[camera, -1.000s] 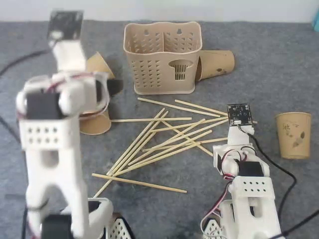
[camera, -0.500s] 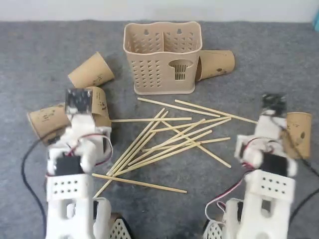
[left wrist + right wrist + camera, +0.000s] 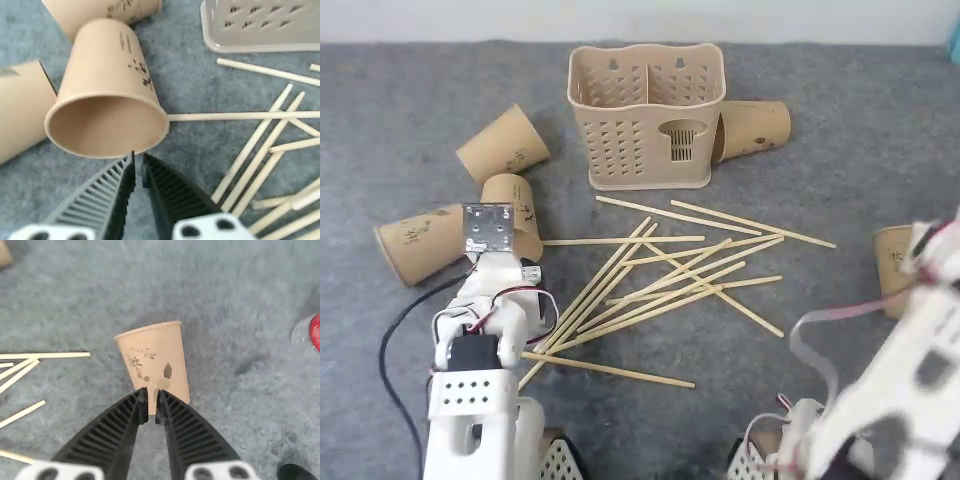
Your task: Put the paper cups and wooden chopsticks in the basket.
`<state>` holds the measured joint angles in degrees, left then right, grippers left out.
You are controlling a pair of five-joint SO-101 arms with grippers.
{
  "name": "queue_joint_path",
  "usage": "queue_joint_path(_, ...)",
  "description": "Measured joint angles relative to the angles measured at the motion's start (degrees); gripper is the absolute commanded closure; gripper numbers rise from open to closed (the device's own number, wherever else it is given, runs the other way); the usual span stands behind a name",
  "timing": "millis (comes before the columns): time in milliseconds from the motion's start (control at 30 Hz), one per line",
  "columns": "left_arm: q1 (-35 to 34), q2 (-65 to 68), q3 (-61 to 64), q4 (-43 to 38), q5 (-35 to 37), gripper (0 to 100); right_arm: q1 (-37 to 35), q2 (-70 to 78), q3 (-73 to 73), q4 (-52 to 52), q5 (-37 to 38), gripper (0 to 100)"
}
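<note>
- Black ribbed fingers on the left gripper [image 3: 138,159] are nearly together, with just a thin slit between them and nothing in it. The tips sit right at the lower rim of a paper cup [image 3: 107,100] that's lying on its side, mouth facing the gripper.
- A second cup [image 3: 20,110] lies right up against that one, and a third cup [image 3: 100,10] is just past it. All three are bunched on the left arm's side of the basket [image 3: 645,150].
- One chopstick [image 3: 240,116] runs from the first cup's rim over to the chopstick pile [image 3: 660,270]. The pile is scattered criss-cross on the grey carpet [image 3: 880,130] between the two arms, on the near side of the basket.
- The basket stands upright at the far side, with two compartments. A fourth cup [image 3: 752,130] lies on its side, leaning against the basket's right wall.
- The right gripper [image 3: 151,396] is also almost closed, with a narrow slit. Its tips are over the narrow end of the last cup [image 3: 155,357], and cup colour shows through the slit. It isn't actually pinching the cup.
- That last cup sits near the right edge of the carpet, well apart from the pile and the basket.
</note>
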<state>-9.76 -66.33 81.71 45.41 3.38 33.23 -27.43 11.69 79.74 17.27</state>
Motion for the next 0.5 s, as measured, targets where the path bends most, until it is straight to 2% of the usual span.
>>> queue_joint_path(100,-0.18,0.0,0.0,0.0,-1.58,99,0.18,14.42,-12.13,4.31,0.0,99.3)
queue_joint_path(500,0.09,0.0,0.7,0.0,-3.25,99,-0.79,66.99,-67.34,16.88,-3.52,99.1)
